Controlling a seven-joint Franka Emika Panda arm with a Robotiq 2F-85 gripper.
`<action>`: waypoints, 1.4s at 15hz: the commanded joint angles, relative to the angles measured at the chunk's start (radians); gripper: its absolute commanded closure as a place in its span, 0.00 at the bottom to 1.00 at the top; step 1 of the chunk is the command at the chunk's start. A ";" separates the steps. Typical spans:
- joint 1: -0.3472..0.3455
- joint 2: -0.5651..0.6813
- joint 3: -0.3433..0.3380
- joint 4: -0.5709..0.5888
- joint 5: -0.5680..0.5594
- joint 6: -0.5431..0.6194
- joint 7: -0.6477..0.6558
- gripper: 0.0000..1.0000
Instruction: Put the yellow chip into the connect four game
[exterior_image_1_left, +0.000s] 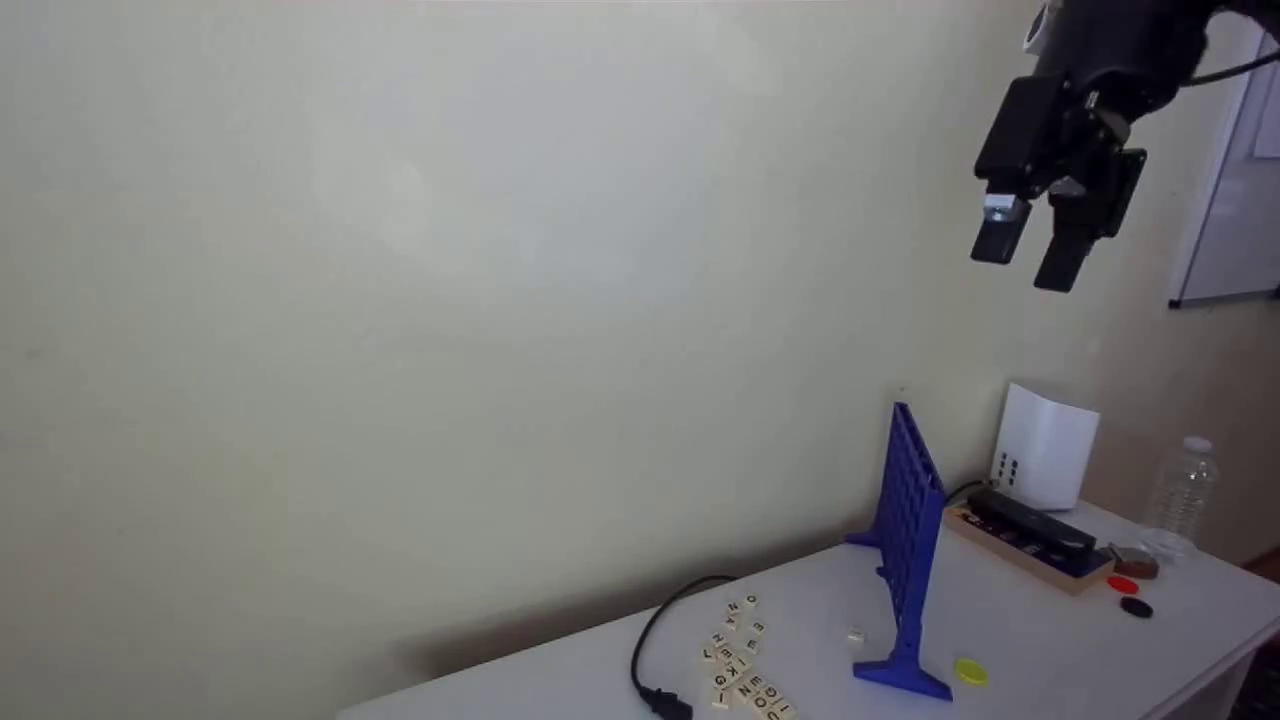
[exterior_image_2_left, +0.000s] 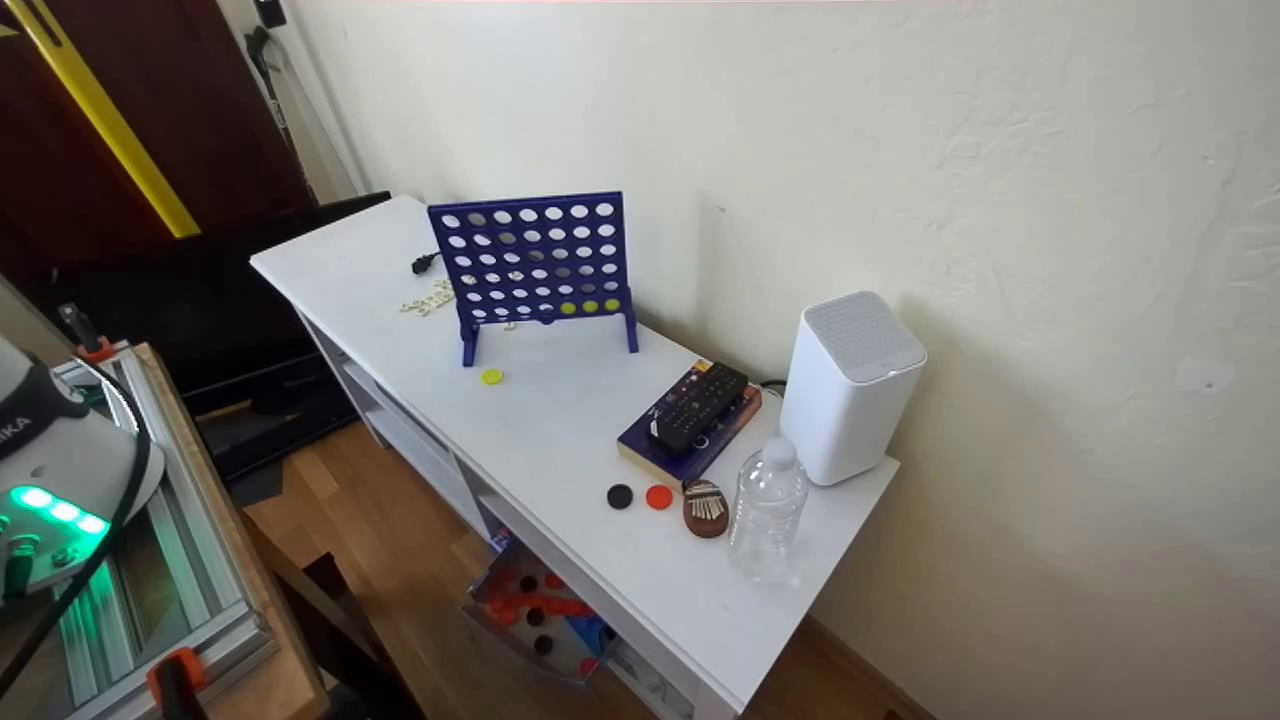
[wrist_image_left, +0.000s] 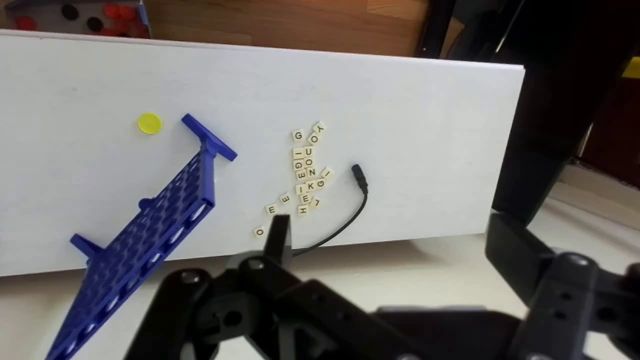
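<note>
A yellow chip lies flat on the white table beside the near foot of the blue connect four game. The chip also shows in an exterior view and in the wrist view. The game stands upright on its feet; its grid faces an exterior view, with three yellow chips in the bottom row at one end. It shows slanted in the wrist view. My gripper is open and empty, high above the table. Its spread fingers also show in the wrist view.
Letter tiles and a black cable lie beyond the game. A book with a black remote, a white box, a bottle, a thumb piano, a red chip and a black chip stand opposite. A wall runs behind.
</note>
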 joint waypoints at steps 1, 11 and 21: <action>-0.083 -0.014 -0.011 -0.040 -0.045 0.029 0.046 0.00; -0.260 0.158 -0.101 -0.067 -0.080 0.226 0.091 0.00; -0.313 0.387 -0.160 -0.067 -0.158 0.285 0.107 0.00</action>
